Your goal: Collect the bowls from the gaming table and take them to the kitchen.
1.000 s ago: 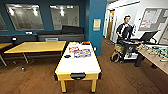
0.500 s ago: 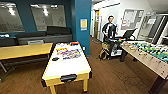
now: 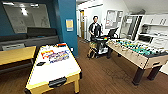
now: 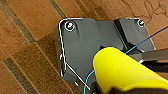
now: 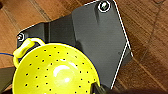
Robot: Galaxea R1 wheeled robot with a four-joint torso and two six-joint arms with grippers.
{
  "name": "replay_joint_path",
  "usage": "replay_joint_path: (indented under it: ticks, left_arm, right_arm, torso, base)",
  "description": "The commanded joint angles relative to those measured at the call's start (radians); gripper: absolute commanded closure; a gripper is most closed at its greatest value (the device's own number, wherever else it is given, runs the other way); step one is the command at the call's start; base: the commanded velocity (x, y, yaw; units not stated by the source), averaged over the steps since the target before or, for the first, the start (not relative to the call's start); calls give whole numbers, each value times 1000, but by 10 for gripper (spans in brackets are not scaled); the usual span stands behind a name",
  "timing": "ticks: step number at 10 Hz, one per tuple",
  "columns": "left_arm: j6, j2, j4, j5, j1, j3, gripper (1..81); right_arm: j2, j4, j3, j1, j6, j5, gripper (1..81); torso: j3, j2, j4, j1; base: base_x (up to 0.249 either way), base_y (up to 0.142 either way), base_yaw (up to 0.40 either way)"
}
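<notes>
The gaming table (image 3: 56,67), with its glossy white top and yellow edge, is seen in the head view at the near left, its long side running away from the camera. Flat colourful board game boxes (image 3: 55,55) are laid across its far half, and a small dark item (image 3: 40,64) that may be the black bowl is seen near its left edge; whether it really is a bowl cannot be told, and the see-through bowls cannot be made out. A plain yellow-wood table (image 3: 15,55) is placed just to the left of it, in front of a dark sofa (image 3: 32,37). A foosball table (image 3: 136,51) with a green field is set on the right, well apart across the brown wooden floor (image 3: 105,75). A person (image 3: 95,28) is seen standing at the far middle behind a cart (image 3: 100,45).

In the left wrist view a yellow cylindrical object (image 4: 122,70) is shown large over the dark plate, above the wooden floor. In the right wrist view a yellow perforated colander (image 5: 55,72) is shown large. Whether either gripper is apart or together cannot be told.
</notes>
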Motion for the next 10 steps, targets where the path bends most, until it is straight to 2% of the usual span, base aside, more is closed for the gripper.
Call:
replay_joint_path:
  ticks: [1,10]
  left_arm:
    - [-4,-32,3,32,-33,-12,811]
    - [-3,-20,4,47,-37,-12,811]
  right_arm:
    - [-2,-11,3,28,-2,-53,811]
    - [2,-16,3,25,-2,-52,811]
  torso:
    - [0,0,0,0]
    - [0,0,0,0]
  base:
    - [0,0,-395]
    - [0,0,-397]
